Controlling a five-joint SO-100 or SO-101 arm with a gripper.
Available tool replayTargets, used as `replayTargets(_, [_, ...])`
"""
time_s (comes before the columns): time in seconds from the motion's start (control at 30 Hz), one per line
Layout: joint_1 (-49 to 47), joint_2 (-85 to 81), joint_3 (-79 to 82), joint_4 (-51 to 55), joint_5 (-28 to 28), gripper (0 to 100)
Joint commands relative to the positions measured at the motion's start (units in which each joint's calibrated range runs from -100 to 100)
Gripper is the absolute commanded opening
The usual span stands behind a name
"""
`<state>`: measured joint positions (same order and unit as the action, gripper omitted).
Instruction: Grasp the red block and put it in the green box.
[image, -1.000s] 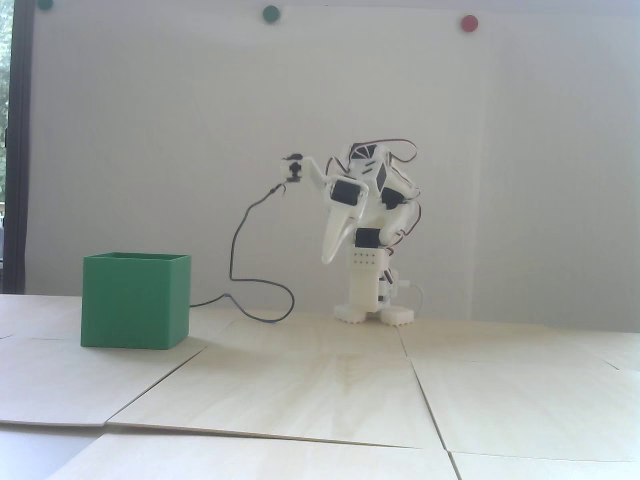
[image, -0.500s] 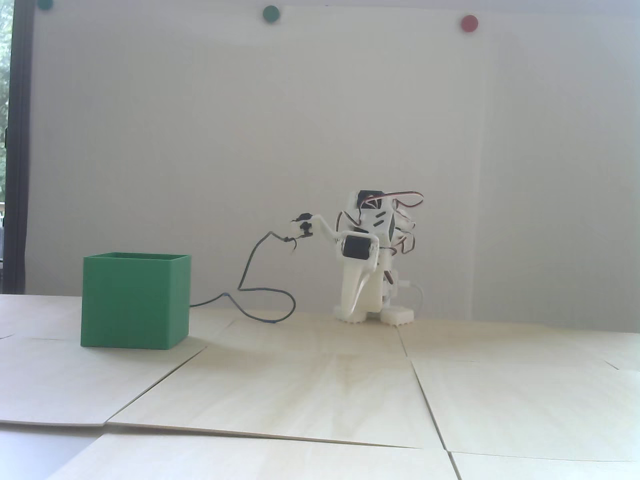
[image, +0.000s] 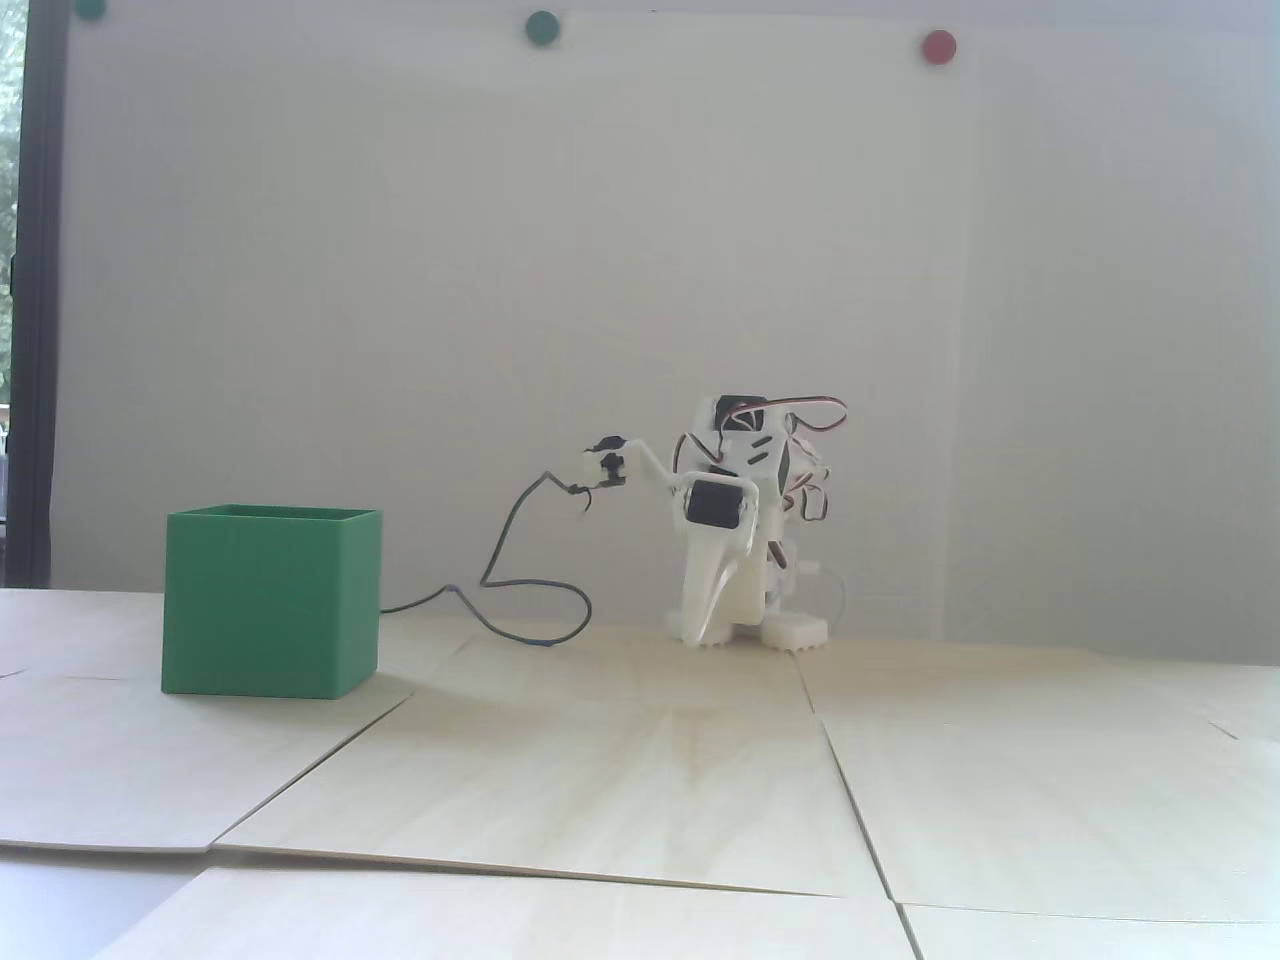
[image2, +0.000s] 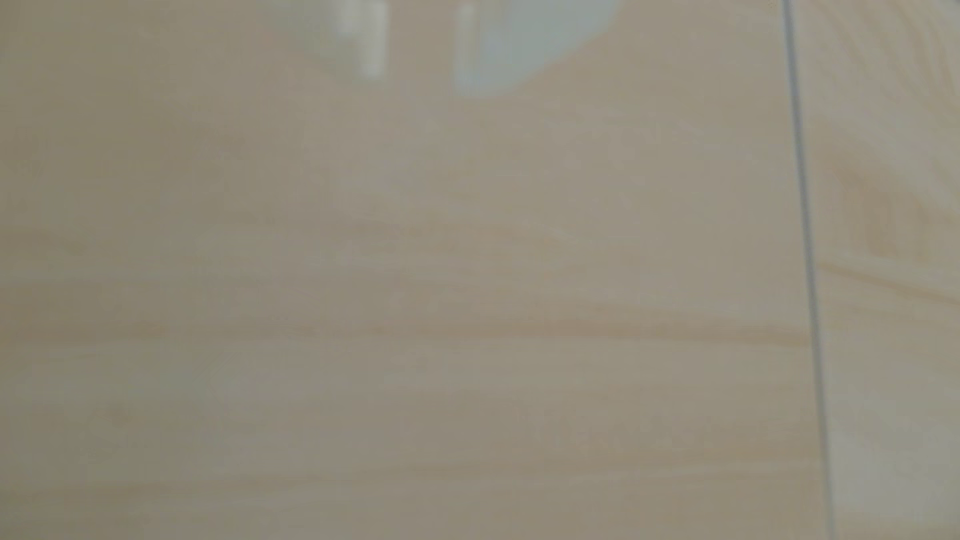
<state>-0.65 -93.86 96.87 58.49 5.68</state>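
We see our white claw (image: 700, 625) folded down, tips on the pale plywood bench (image: 620, 770); we cannot tell its opening, but it is holding nothing. The matte green open-topped box (image: 270, 600) stands well apart, left of it in the fixed view.

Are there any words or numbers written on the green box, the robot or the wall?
None: no words or numbers can be read.
The green box has plain faces.
The white arm shows no readable label.
The wall's round dots are blank.
The wrist view is blurred wood.
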Motion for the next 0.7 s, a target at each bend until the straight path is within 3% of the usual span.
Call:
replayTargets(0.0, [-3.5, -0.9, 0.4, 2.8, 6.7, 2])
replayTargets(0.23, [-4.2, -0.9, 0.4, 5.1, 15.2, 2])
replayTargets(0.43, [-4.3, -0.9, 0.4, 9.9, 25.6, 2])
replayTargets(0.67, [-4.2, -0.9, 0.4, 14.3, 33.2, 2])
